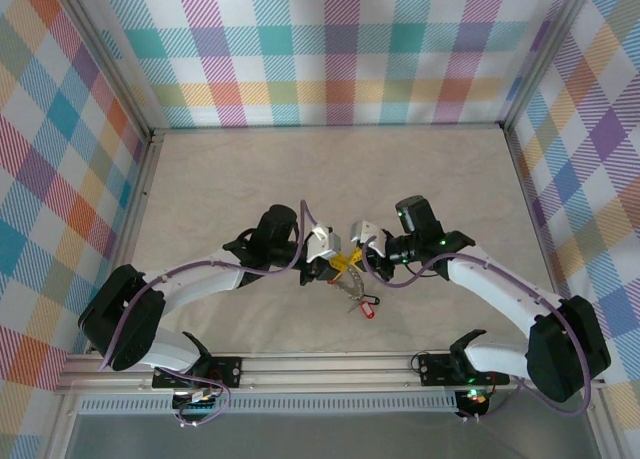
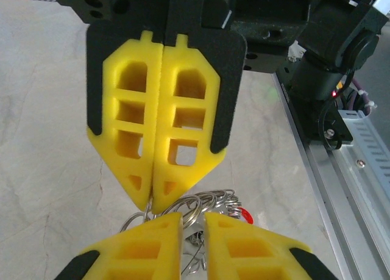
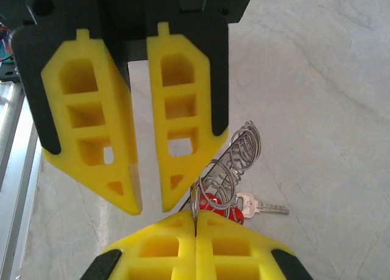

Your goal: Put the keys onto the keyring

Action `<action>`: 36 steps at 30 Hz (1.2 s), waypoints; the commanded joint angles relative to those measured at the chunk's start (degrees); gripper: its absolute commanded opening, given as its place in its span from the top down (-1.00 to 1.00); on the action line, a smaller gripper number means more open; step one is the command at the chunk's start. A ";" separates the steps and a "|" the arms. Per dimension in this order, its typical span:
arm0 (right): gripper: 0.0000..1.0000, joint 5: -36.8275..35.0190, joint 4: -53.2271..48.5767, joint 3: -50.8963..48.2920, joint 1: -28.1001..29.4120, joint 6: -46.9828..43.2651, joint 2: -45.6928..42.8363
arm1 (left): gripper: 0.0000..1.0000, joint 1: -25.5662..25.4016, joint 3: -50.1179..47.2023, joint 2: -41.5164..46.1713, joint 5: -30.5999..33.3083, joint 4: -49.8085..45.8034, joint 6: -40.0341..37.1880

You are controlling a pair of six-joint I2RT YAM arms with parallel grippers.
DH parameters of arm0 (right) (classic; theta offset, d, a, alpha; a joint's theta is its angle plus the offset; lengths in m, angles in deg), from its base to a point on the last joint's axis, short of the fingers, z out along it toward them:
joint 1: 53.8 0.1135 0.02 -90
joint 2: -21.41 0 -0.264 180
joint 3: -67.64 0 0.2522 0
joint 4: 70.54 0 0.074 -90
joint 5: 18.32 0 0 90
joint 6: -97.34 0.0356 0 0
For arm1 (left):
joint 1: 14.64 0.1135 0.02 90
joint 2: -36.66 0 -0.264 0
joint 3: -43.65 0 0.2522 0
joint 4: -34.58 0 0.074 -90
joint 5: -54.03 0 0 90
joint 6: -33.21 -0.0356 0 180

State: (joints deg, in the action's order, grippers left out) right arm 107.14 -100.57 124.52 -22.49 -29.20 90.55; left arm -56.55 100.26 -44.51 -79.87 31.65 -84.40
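Arms [image 1: 200,277] bend inward, tips meeting: right claw pinches the keyring [image 2: 210,202], left claw parted.

Far half: the worktop [image 1: 330,174] is lying bare up to the checked walls [image 1: 330,59], leaving wide passage.
Centre: the left claw [image 2: 151,202] and right claw [image 3: 150,208] are meeting tip to tip, crowding the middle.
Left claw: its fingers are standing apart, leaving a narrow slot.
Right claw: its fingers are pressing together on the keyring [image 3: 234,161], leaving no gap.
Beside the tips: the keyring and keys [image 3: 213,204] are blocking the near side.
Near edge: a metal rail [image 1: 330,364] is running across.
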 commanded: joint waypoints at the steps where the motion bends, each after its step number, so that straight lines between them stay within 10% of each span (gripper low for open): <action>1: 1.00 3.65 2.34 -0.22 0.33 -1.17 -1.23 | 0.68 -1.08 2.22 -0.36 0.37 -2.17 -3.63; 11: 1.00 3.30 1.42 0.06 0.51 -2.22 -1.24 | 0.88 -1.19 4.51 -0.79 2.13 -8.30 -9.16; 18: 1.00 2.81 0.70 -0.38 0.67 -3.76 -1.41 | 0.49 0.30 1.35 3.38 4.01 -5.70 -8.14; 36: 1.00 2.26 1.41 -1.14 1.39 -4.60 -1.69 | 0.45 1.44 2.87 0.79 1.25 -6.92 -9.47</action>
State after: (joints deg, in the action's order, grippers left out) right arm 107.10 -100.26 124.21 -21.47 -32.48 90.20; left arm -55.69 100.72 -42.26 -76.14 27.17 -91.50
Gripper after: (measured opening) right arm 0.051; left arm 0.279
